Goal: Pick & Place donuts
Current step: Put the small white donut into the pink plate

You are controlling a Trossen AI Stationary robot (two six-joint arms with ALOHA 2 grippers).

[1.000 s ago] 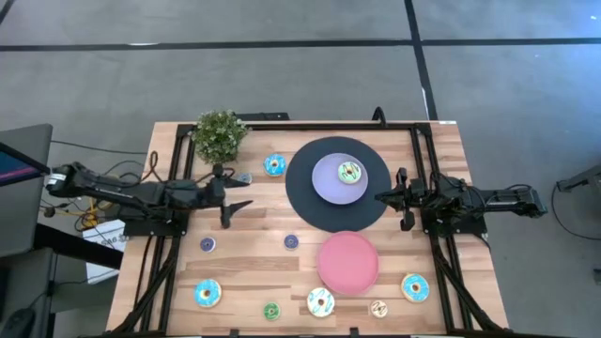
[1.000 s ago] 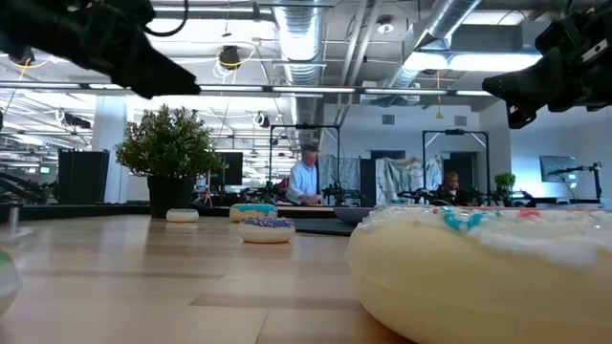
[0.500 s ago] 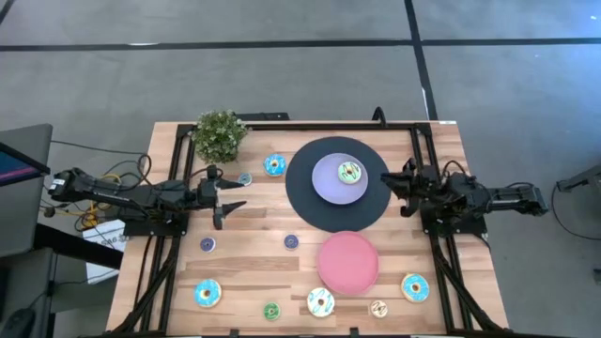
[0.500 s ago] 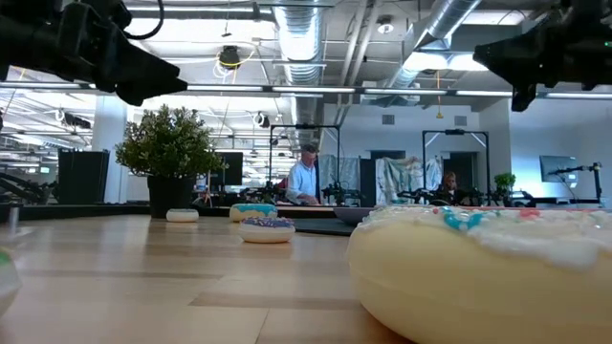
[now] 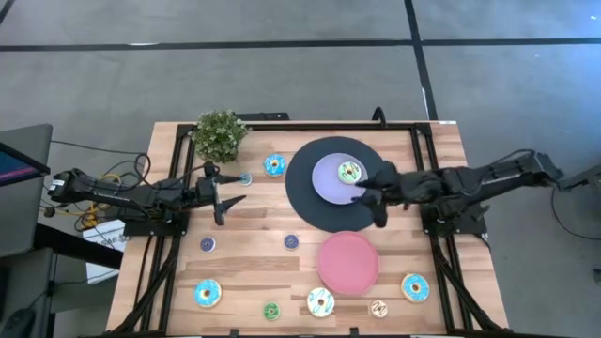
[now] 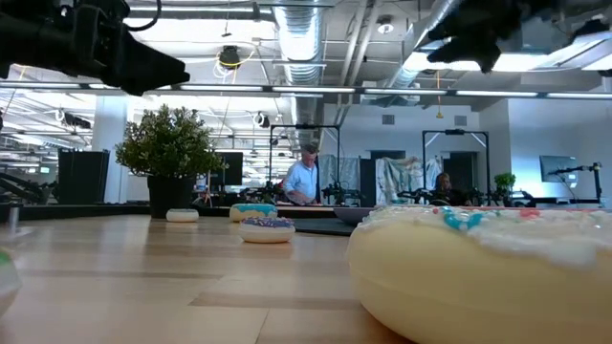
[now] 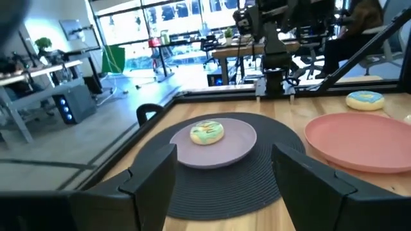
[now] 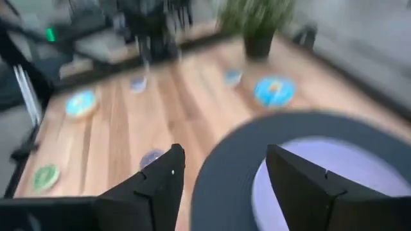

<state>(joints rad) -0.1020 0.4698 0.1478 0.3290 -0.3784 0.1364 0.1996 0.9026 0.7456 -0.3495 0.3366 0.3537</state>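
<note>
Right claw [image 5: 369, 200] reaching over the large black disc [image 5: 310, 202], fingers apart, nothing held.
You're hovering just beside the small green-iced toy donut [image 5: 350, 172] on the round lavender plate [image 5: 329, 185]; centre over it & drop straight. Left claw [image 5: 223, 195] waiting w/ fingers apart above the wooden worktop [image 5: 254, 239].

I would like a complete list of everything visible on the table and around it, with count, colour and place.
donuts: ten; one green-iced on the lavender plate, the others scattered on the bare wood
lavender plate: one, on the black disc
black disc: one, table's far centre
pink plate: one, empty, beside the disc on its near side
potted plant: one, green, far left corner
people: two, in the room behind
left gripper: open, over the left side
right gripper: open, over the disc's right edge
</note>
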